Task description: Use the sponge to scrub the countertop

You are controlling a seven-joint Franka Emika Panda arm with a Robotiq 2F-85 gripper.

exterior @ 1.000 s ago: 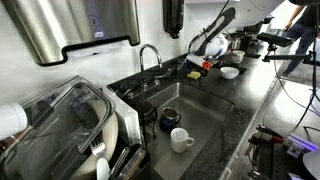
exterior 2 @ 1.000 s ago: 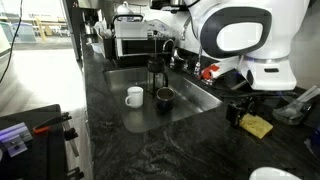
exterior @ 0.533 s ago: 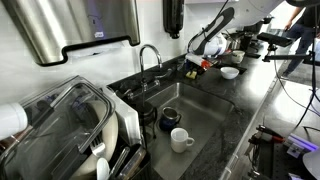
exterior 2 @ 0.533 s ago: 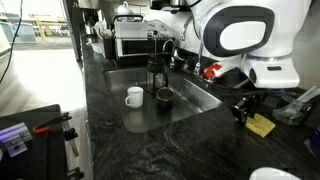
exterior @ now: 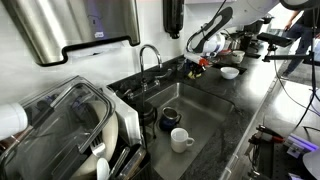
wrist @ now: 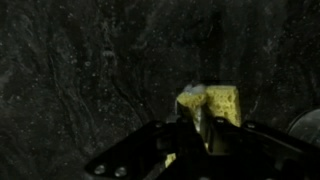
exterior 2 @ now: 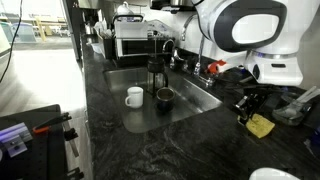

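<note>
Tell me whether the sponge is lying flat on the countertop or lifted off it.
Lying flat: in an exterior view the sponge rests on the countertop, the claw at its edge.

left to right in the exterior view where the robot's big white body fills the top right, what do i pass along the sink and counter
white cup → dark cup → sponge

sink (exterior 2: 196, 101): white cup (exterior 2: 134, 96), dark cup (exterior 2: 164, 97) side by side | faucet (exterior: 148, 56) at rim | dish rack (exterior: 75, 125)
</note>
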